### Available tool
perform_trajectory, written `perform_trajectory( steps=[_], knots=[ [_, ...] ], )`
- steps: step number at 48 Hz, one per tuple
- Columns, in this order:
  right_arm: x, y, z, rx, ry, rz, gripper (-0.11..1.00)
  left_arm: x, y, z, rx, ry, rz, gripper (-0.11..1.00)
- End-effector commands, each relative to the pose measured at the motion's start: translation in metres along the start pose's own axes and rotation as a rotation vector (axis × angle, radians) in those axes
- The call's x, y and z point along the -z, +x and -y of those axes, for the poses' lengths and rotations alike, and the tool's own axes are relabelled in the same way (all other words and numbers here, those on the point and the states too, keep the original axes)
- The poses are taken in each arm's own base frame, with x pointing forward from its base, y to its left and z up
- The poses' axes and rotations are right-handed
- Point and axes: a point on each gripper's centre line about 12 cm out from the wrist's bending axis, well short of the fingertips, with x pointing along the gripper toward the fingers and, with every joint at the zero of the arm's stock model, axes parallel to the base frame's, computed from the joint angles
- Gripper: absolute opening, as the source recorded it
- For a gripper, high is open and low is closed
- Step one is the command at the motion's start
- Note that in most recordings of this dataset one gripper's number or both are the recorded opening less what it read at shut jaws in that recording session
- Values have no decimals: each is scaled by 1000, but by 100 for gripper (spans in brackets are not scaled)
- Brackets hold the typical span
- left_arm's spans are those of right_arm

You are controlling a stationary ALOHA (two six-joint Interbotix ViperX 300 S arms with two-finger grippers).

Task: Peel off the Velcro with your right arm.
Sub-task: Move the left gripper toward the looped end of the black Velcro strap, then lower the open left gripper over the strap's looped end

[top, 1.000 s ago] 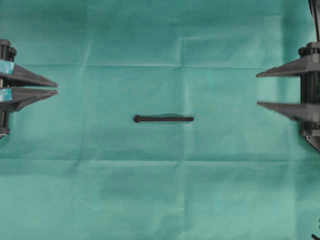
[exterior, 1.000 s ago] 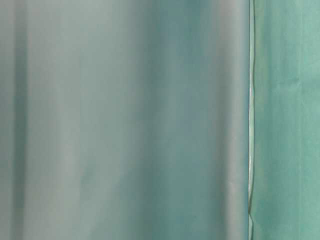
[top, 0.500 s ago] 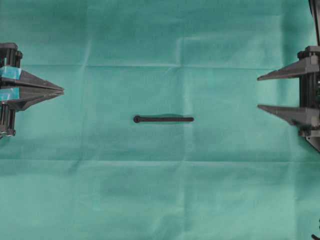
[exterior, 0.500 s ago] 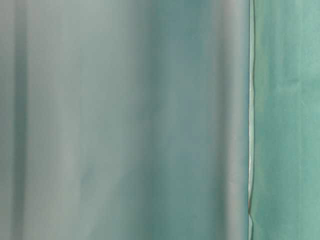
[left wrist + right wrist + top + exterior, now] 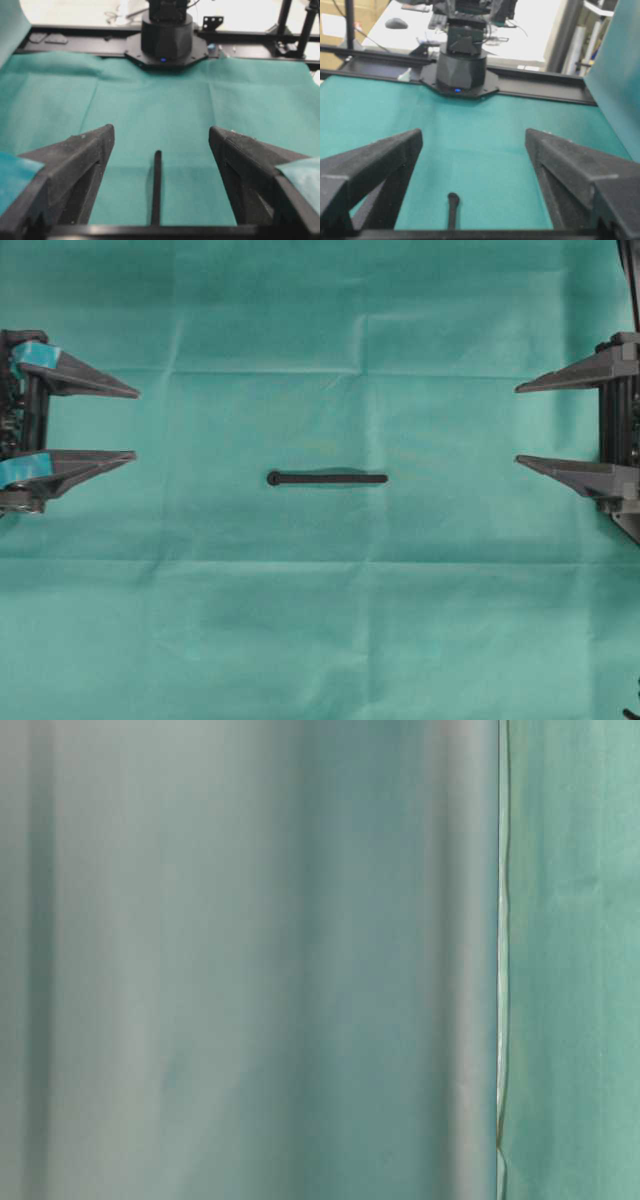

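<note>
Overhead: Velcro (image 5: 327, 478) lies flat mid-cloth (image 5: 320, 640), knob end toward the left gripper (image 5: 137, 424); right gripper (image 5: 517, 424) opposite; both spread wide, well apart from it.
Table-level: blurred green cloth only.
Left wrist: strap between parted fingers (image 5: 75, 165).
Right wrist: knob (image 5: 453, 198) low, fingers (image 5: 375, 165) parted.
</note>
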Motion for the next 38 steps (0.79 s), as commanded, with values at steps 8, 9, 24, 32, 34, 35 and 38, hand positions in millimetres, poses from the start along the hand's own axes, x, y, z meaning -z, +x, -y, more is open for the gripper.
perform_trajectory(
  steps=[8, 9, 24, 32, 34, 35, 38],
  knots=[
    [-4, 1, 0, 1, 0, 25, 76, -9, 35, 0, -2, 4, 15, 88],
    [-3, 1, 0, -1, 0, 21, 76, -9, 38, 0, -2, 4, 15, 88],
    [-3, 1, 0, -1, 3, 23, 76, -7, 89, 0, -3, 7, -15, 88],
    [-1, 1, 0, -2, 3, 18, 76, -1, 116, 0, -3, 4, -44, 88],
    [-2, 1, -1, -4, 3, 20, 76, -1, 122, 0, -3, 4, -48, 88],
    [-2, 1, -1, -4, 3, 20, 76, -1, 125, 0, -3, 5, -49, 88],
    [-2, 1, -1, -5, 3, 23, 76, 1, 133, 0, -3, 5, -55, 88]
  ],
)
